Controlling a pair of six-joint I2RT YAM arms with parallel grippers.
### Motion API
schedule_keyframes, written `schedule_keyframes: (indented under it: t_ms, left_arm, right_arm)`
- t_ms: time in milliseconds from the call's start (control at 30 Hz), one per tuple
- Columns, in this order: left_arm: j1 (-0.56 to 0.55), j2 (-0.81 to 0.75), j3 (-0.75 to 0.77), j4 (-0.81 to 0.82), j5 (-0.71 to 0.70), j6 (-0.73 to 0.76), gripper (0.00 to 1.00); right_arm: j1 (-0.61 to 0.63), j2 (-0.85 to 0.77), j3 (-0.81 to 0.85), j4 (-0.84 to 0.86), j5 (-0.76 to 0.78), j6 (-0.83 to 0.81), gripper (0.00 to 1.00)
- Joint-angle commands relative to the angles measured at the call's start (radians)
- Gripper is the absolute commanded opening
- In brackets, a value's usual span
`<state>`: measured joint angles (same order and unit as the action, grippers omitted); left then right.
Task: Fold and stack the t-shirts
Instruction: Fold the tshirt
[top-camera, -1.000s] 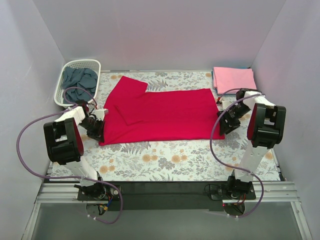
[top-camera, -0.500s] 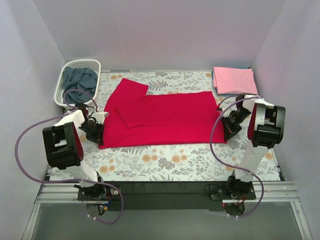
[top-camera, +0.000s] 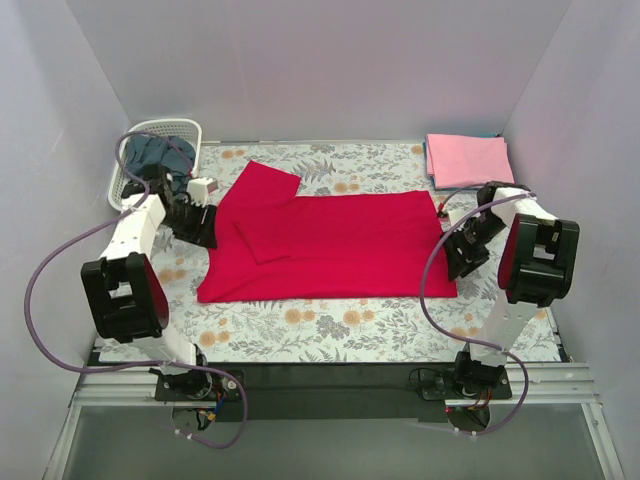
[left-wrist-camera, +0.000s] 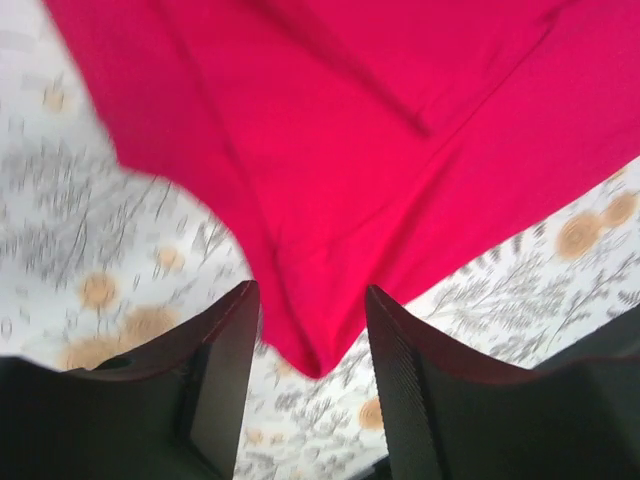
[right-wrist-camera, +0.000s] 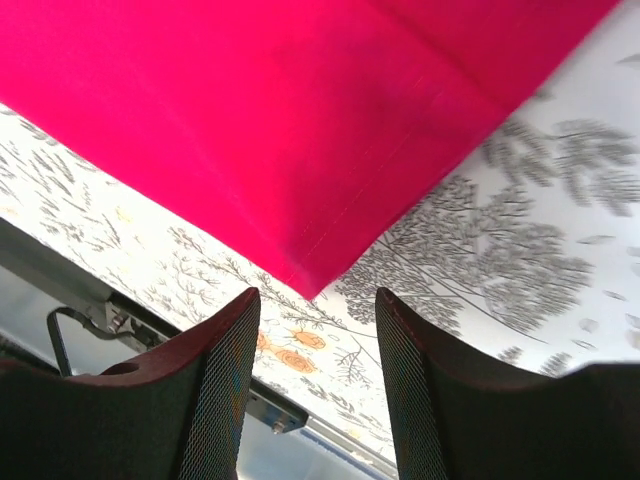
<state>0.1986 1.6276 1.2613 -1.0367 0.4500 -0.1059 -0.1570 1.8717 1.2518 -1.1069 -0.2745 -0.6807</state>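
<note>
The bright red t-shirt (top-camera: 335, 245) lies spread flat on the floral cloth, one sleeve folded over its left part. My left gripper (top-camera: 207, 226) is open at the shirt's left edge; in the left wrist view a corner of the red t-shirt (left-wrist-camera: 330, 180) lies below the open left gripper (left-wrist-camera: 312, 300), ungripped. My right gripper (top-camera: 463, 262) is open by the shirt's near right corner; in the right wrist view that corner of the red t-shirt (right-wrist-camera: 290, 130) lies just ahead of the open right gripper (right-wrist-camera: 318, 300). The light pink t-shirt (top-camera: 468, 160) lies folded at the back right. The slate-blue t-shirt (top-camera: 158, 160) is in the basket.
The white lattice basket (top-camera: 186, 128) stands at the back left, close behind my left arm. The floral grey cloth (top-camera: 330, 320) covers the table. Grey walls close in the left, right and back. The table's metal front rail (right-wrist-camera: 270, 415) shows below the right fingers.
The red shirt has shifted nearer. My left gripper moved from the shirt's near left corner back toward the basket. My right gripper moved nearer along the right edge.
</note>
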Motion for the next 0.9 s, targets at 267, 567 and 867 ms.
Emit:
schedule_keyframes:
  t_ms: [267,567,867]
  left_arm:
    - [-0.356,0.073,-0.011,0.219,-0.039,-0.369,0.29]
    - [-0.442,0.152,-0.034,0.27,-0.198,-0.442,0.35]
    - [-0.458,0.201,-0.04,0.297,-0.234,-0.457,0.41]
  right_arm:
    - [-0.006,-0.089,0.107,-0.042,-0.092,0.046,0.59]
    - [-0.004,-0.097,0.106,-0.044,-0.068,0.024,0.6]
    - [-0.004,-0.091,0.101,-0.042,-0.066,0.015,0.6]
